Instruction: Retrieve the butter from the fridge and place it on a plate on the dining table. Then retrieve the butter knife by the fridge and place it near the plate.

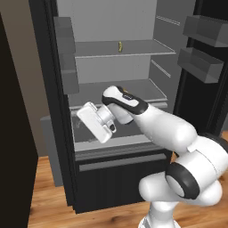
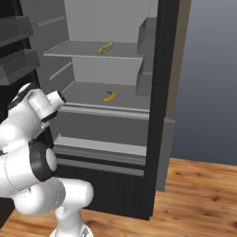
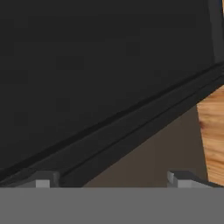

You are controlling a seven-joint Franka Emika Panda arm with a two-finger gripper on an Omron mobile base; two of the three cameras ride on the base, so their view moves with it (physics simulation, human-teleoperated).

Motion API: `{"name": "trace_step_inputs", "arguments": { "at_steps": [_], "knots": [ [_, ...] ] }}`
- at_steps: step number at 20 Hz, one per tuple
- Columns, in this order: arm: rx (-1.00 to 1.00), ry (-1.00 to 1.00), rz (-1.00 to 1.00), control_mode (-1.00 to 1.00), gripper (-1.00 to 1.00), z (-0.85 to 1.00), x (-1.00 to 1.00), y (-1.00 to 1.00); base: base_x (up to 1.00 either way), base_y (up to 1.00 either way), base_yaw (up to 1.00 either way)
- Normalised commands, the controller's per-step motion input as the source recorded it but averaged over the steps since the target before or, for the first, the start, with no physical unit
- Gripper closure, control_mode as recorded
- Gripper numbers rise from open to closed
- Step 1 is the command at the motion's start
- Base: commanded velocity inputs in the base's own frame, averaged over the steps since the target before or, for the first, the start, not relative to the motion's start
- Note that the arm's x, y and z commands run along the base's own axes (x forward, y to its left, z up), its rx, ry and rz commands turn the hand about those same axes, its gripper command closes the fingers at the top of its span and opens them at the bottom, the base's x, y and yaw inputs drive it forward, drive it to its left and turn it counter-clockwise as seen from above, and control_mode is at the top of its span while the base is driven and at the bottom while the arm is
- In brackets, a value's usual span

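Observation:
The fridge [image 1: 116,62] stands with its doors open, showing light grey shelves. The butter [image 1: 120,46], a small yellow stick, lies on the upper shelf, also seen from the right [image 2: 106,48]. My gripper [image 1: 91,122] hangs in front of the lower drawer area, below and left of the butter, well apart from it. In the hand view the gripper [image 3: 112,180] is open, its two tips far apart with nothing between them, facing a dark door face. The plate, dining table and butter knife are out of view.
A curved yellow banana [image 2: 109,96] lies on the middle shelf. Door bins [image 1: 202,62] jut out on the right door, and more bins [image 1: 67,49] line the left side. Wooden floor [image 2: 199,194] spreads in front of the fridge.

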Motion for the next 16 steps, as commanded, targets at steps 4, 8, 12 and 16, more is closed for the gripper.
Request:
{"name": "trace_step_inputs", "arguments": {
  "at_steps": [4, 8, 12, 16],
  "knots": [
    [-0.35, 0.01, -0.02, -1.0, -1.0, 0.02, -0.11, -1.0, 0.0, 0.0, 0.0],
    [-0.56, 0.0, 0.0, -1.0, -1.0, 0.0, -0.17, -1.0, 0.0, 0.0, 0.0],
    [-0.78, 0.0, 0.0, -1.0, -1.0, 0.14, -0.06, -1.0, 0.0, 0.0, 0.0],
    [-0.65, 0.09, -0.07, -1.0, -1.0, 0.54, -0.23, -0.78, 0.0, 0.0, 0.0]
  ]
}}
